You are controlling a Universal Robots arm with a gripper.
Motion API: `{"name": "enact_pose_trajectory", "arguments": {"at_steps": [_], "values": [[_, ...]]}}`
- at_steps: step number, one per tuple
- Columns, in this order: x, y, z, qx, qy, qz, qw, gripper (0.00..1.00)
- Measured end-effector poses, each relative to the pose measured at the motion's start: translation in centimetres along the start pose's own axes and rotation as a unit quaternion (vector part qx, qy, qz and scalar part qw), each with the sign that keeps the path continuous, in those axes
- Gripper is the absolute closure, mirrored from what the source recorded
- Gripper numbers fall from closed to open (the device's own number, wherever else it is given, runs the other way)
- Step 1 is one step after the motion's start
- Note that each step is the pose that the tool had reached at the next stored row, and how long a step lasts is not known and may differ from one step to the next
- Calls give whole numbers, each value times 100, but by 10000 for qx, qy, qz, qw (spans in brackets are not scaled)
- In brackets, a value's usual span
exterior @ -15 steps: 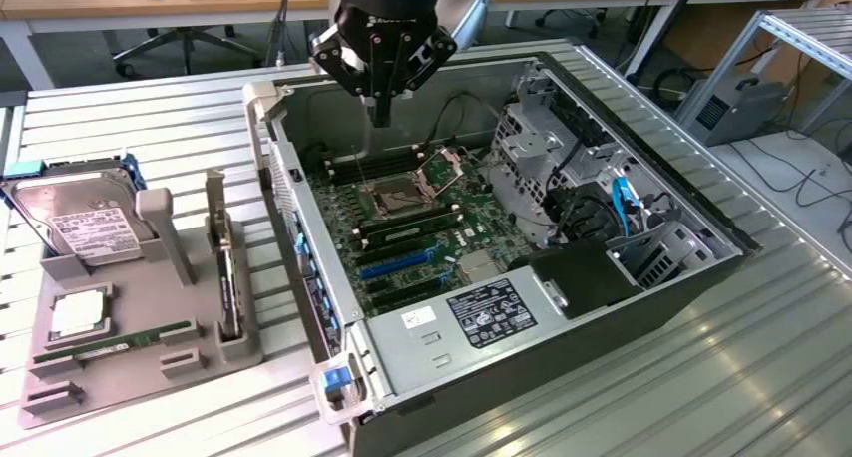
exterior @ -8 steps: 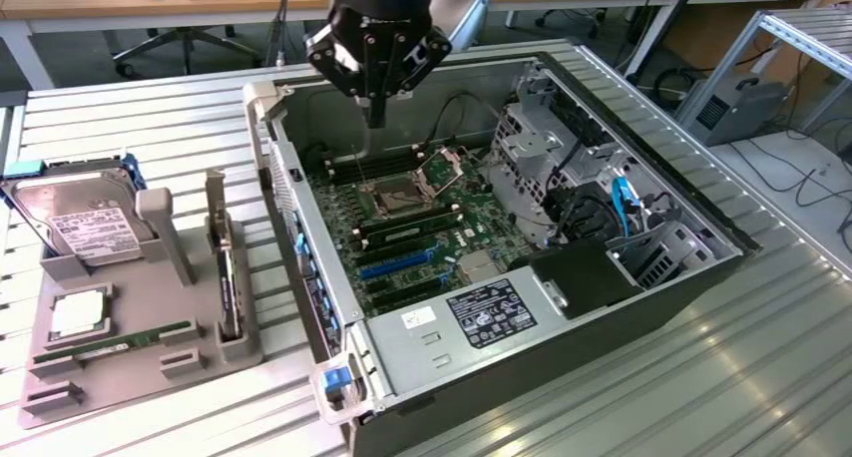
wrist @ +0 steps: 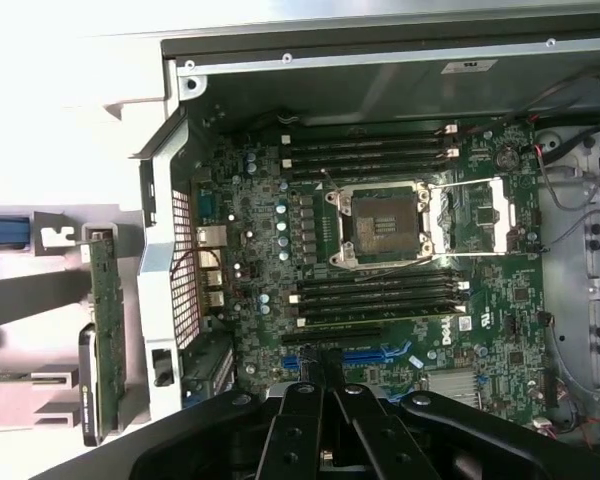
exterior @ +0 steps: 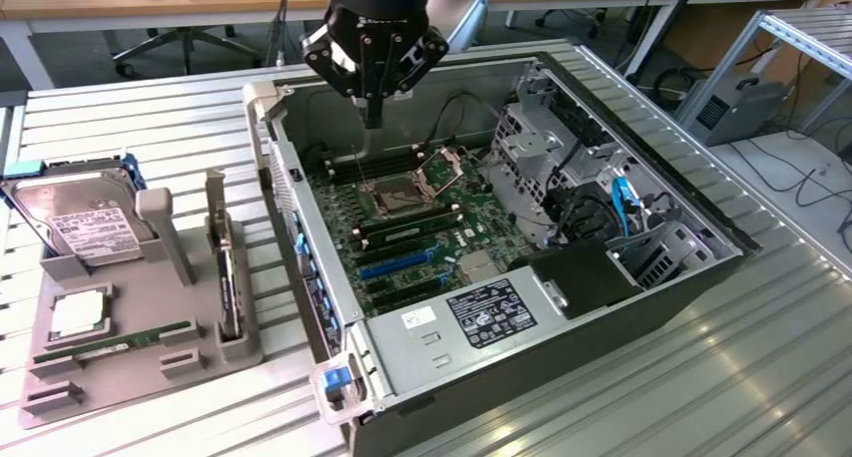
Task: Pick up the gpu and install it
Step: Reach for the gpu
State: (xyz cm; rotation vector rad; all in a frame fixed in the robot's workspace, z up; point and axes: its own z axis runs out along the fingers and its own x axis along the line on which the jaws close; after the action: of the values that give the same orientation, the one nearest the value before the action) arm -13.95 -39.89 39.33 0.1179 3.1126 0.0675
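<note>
Hand [exterior: 374,118] over open case [exterior: 440,329], fingers pressed together, nothing held. Hangs point-down above the far end of the motherboard [exterior: 419,232], close to the socket [exterior: 397,193].

Well apart from the hand, untouched: gpu [exterior: 223,277], standing on edge in a slot of a grey holder [exterior: 147,377] on the slatted metal table [exterior: 665,377], at the exterior view's left of the case and just beside its wall.

From the exterior view, the wider setting: drive [exterior: 83,223] with white label propped at the holder's far end, RAM stick [exterior: 114,345] lying flat along its near edge, square chip [exterior: 78,312] between the two. Inside the case, at the exterior view's right, a metal cage [exterior: 533,163] with dark cables and one blue lead.

From the wrist view, the close detail: motherboard [wrist: 270,230] seen straight on, socket [wrist: 380,222] open with its metal frame swung aside, rows of black memory slots on either side of it, a blue slot [wrist: 380,355] showing just past the closed fingers [wrist: 302,425] of the hand [wrist: 330,372]. Outside the case's perforated end panel [wrist: 183,270], the gpu [wrist: 105,300] again, edge-on: thin green board with a black block against it, upright in the holder [wrist: 20,300].
</note>
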Motion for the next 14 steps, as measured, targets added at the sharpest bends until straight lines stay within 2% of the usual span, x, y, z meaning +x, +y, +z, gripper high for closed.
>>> {"name": "enact_pose_trajectory", "arguments": {"at_steps": [14], "values": [[42, -3, -1, 0, 0, 0, 10000, 89]]}}
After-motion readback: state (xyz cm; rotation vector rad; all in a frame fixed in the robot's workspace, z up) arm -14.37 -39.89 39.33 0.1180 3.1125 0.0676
